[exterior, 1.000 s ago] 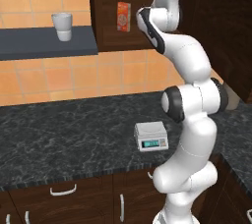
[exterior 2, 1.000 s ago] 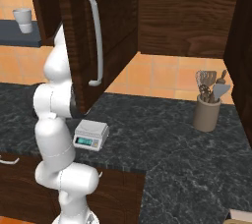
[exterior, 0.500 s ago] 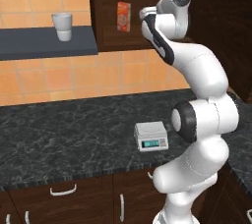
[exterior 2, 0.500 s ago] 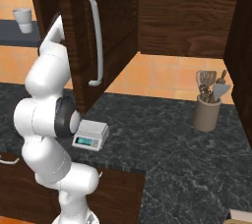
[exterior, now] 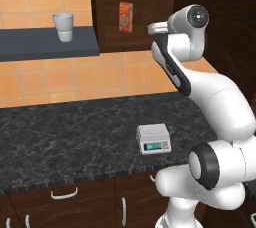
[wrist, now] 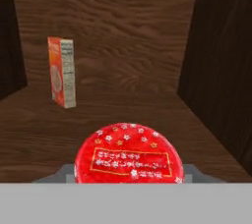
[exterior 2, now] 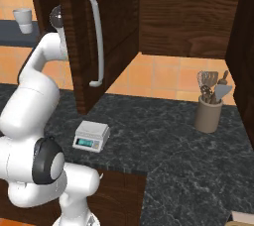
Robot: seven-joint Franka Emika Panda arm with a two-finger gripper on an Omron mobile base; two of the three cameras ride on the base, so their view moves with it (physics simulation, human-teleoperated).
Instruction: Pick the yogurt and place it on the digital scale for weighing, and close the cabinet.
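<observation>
The gripper (wrist: pixel 129 181) is clamped on the yogurt (wrist: pixel 129 159) — in the hand view the cup's red lid with its pale label fills the lower middle, with grey finger parts just visible at either side of it. It is held up off the wooden floor of the cabinet (wrist: pixel 108 36) and is being drawn out. An orange-and-white carton (wrist: pixel 62 72) stands upright further back and to the left, well apart from the cup.

In the left base view the arm reaches up into the open cabinet (exterior: pixel 145 2), where the carton (exterior: pixel 125 17) shows on the shelf. The digital scale (exterior: pixel 153 138) lies on the dark counter (exterior: pixel 60 137) below, its top plate bare. A white cup (exterior: pixel 63 26) stands on a shelf to the left.

In the right base view the cabinet door (exterior 2: pixel 74 36) with its long silver handle (exterior 2: pixel 97 41) stands open, the scale (exterior 2: pixel 91 136) beneath it and a utensil holder (exterior 2: pixel 208 113) well off to the right.

The yogurt looks light and fairly stiff, with smooth tapered sides that could slip — a hold across the body under the lid rim seems safest.
</observation>
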